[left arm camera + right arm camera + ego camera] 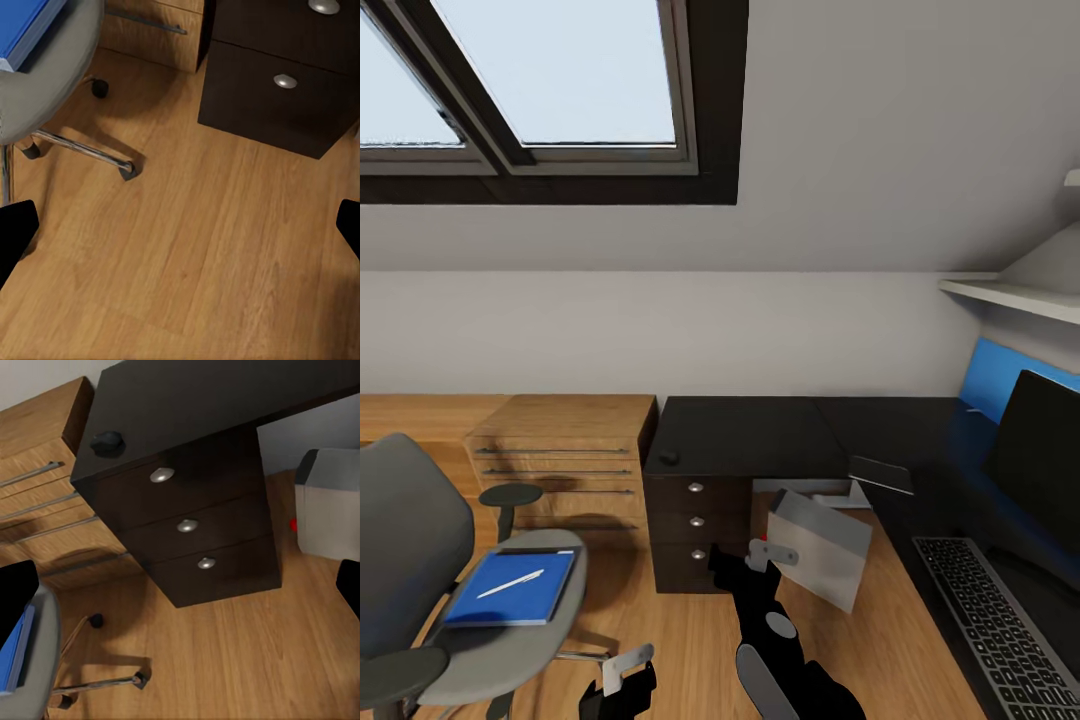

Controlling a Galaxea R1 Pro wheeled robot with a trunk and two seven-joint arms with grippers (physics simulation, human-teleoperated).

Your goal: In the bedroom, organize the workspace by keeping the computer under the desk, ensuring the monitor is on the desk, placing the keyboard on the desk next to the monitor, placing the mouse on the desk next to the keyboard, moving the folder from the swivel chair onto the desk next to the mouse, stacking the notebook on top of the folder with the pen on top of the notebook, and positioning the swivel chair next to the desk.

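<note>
Folder (510,590) flat on swivel chair (420,560) seat, pen (510,583) lying across it, awaiting transfer. Computer (822,550) tilted on floor beside black desk (750,435) drawers, tucked under. Keyboard (1000,625) and monitor (1040,470) already on desktop. Left gripper (622,678) spread wide, nothing held, low over wood floor (195,255). Right gripper (760,555) likewise unclenched, holding nothing. Attic room, skylight (550,80) above.

Light wood drawer unit (560,455) w/ thin metal handles, on wood floor (690,640) vs white wall. Skylight window (550,90), dark frame, in sloped ceiling. White shelf (1015,293) upper rt, blue wall panel (992,375) below it.
</note>
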